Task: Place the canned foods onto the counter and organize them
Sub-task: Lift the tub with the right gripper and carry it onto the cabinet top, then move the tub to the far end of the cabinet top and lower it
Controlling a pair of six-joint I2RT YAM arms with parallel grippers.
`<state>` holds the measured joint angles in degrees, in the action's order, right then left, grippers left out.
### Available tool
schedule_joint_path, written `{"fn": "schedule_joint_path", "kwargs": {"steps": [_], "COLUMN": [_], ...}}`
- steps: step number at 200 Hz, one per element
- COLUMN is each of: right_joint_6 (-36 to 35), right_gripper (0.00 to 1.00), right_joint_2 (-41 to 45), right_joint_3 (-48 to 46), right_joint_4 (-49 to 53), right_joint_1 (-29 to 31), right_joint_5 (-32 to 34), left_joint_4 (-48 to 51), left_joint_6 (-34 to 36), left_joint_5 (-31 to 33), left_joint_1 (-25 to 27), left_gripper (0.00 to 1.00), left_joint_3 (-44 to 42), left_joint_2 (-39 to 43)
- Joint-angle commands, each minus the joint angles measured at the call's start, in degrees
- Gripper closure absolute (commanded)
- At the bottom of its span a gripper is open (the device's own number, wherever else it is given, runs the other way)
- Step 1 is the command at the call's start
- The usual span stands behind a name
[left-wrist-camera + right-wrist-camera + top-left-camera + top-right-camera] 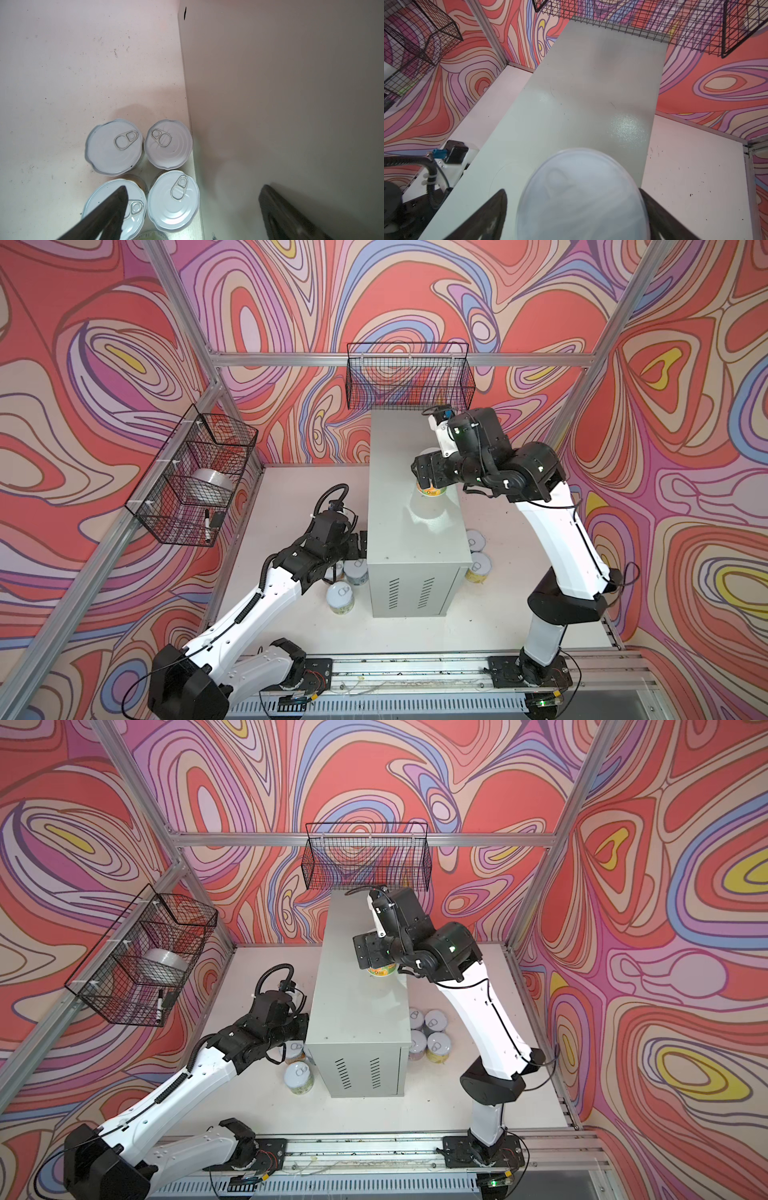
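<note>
Showing what top views are hiding, wrist views are catching right gripper (572,190) wide, loose round a can (581,199) on the counter (581,93), left gripper (193,187) wide, empty over cans (114,147).

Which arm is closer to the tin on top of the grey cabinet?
Right. The right gripper straddles the tin; the left gripper is low beside the cabinet, above tins on the table.
</note>
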<state>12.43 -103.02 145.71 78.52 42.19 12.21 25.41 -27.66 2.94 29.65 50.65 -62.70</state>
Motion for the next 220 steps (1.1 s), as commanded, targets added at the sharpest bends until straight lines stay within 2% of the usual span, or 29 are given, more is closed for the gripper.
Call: {"fn": "schedule_joint_path", "kwargs": {"steps": [1,39,66,80,120,143,220], "right_joint_6": [2.0,3.4,3.5,3.8,4.1,3.8,2.5], "right_gripper": [0.02,0.03,0.24,0.30,0.34,0.41,0.42], "right_joint_2": [6.2,12.0,14.1,14.5,13.9,12.7,5.1], "right_joint_3": [-5.3,-15.8,-22.3,-24.9,-28.3,-29.1,-25.4], "right_joint_4": [-2.0,-5.5,-8.8,-10.6,-16.2,-20.0,-29.3], "right_joint_1": [0.1,0.4,0.4,0.4,0.3,0.3,-3.7], "right_joint_5": [-2.2,-2.6,-4.7,-5.1,-1.8,0.1,-0.3], "left_joint_4": [-1.8,-1.8,-1.8,-1.9,-2.0,-1.8,-1.3], "left_joint_6": [0.3,-0.2,-0.3,-0.3,-0.2,0.0,0.9], "left_joint_5": [-1.6,-1.4,-1.2,-1.3,-1.3,-0.8,0.2], "left_joint_1": [1.1,1.0,1.1,1.0,1.0,1.0,1.0], "left_gripper": [0.01,0.02,0.03,0.04,0.04,0.05,0.04], "left_joint_3": [0.5,-0.2,-0.5,-0.6,-0.6,-0.6,0.3], "left_joint_2": [0.8,0.9,0.9,0.9,0.5,0.4,-0.4]}}
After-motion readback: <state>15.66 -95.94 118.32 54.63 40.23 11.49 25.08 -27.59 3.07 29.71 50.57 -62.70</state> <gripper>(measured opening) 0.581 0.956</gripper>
